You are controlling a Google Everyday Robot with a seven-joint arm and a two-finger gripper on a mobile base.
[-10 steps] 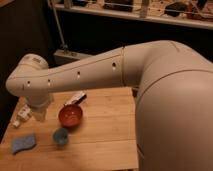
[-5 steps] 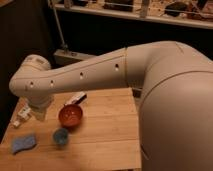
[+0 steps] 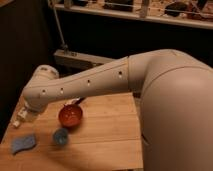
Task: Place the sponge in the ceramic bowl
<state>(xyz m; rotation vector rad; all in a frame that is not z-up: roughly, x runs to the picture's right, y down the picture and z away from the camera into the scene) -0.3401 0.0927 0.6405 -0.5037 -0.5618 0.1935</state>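
The light-blue sponge lies flat on the wooden table near its front left corner. The red-orange ceramic bowl stands to its right and further back, with nothing in it that I can see. My gripper hangs below the white wrist at the table's left side, behind and above the sponge and left of the bowl. It is apart from the sponge and holds nothing. The thick white arm crosses the view from the right.
A small round blue cup stands between the sponge and the bowl. A dark utensil lies just behind the bowl. Small white items sit at the table's left edge. A dark shelf and rail run behind the table.
The arm's wrist end has shifted slightly right and lower. The sponge, cup and bowl have not moved.
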